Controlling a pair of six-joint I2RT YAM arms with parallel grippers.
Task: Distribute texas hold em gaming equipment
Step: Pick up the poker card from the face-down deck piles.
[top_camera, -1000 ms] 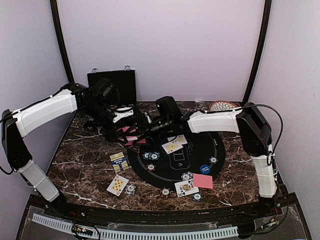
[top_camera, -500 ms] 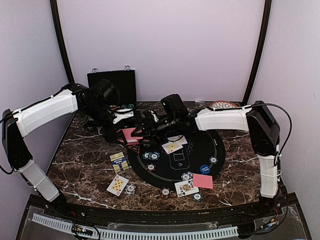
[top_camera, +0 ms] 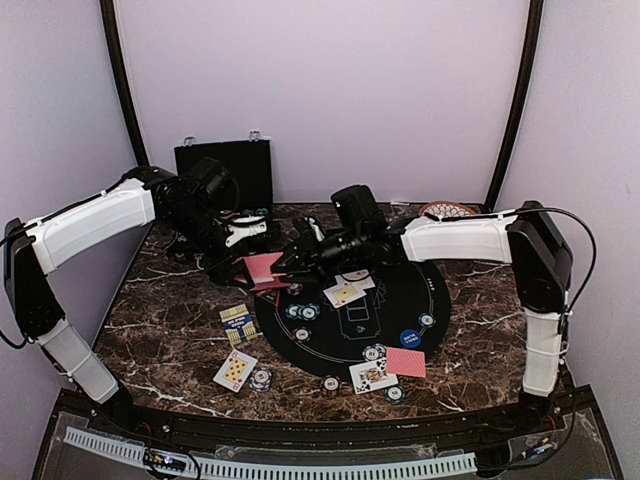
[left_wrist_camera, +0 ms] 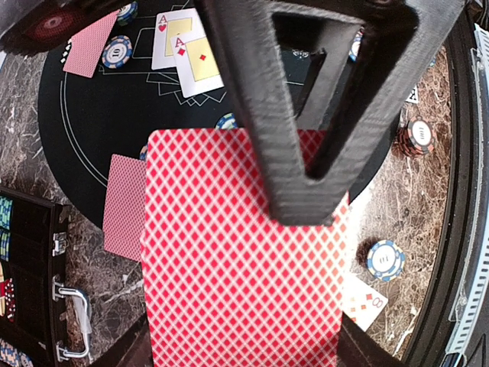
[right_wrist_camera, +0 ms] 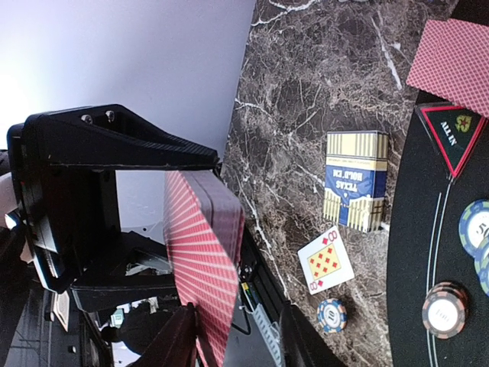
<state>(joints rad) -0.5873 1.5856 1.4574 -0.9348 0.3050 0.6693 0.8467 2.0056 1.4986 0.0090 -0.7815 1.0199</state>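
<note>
My left gripper point(top_camera: 248, 268) is shut on a deck of red-backed playing cards point(top_camera: 264, 268), held above the table's left half. In the left wrist view the deck point(left_wrist_camera: 237, 260) fills the lower middle of the frame under one black finger point(left_wrist_camera: 306, 115). My right gripper point(top_camera: 287, 266) has reached the deck from the right. In the right wrist view its jaws point(right_wrist_camera: 237, 344) straddle the deck's point(right_wrist_camera: 206, 252) near end, one finger point(right_wrist_camera: 172, 340) against the cards, a gap on the other side. Two aces point(top_camera: 345, 292), a face-down card point(top_camera: 405, 362), a blue button disc point(top_camera: 409, 338) and poker chips point(top_camera: 303, 312) lie on the black felt mat point(top_camera: 350, 335).
A blue card box point(top_camera: 238, 324), an eight of diamonds point(top_camera: 235, 370) and a chip point(top_camera: 261, 378) lie left of the mat. The black chip case point(top_camera: 225, 170) stands open at the back left. A patterned plate point(top_camera: 445, 211) sits at the back right.
My right gripper has moved a little to the right at the deck and its jaws have narrowed around the deck's end. The left gripper and deck have stayed put.
</note>
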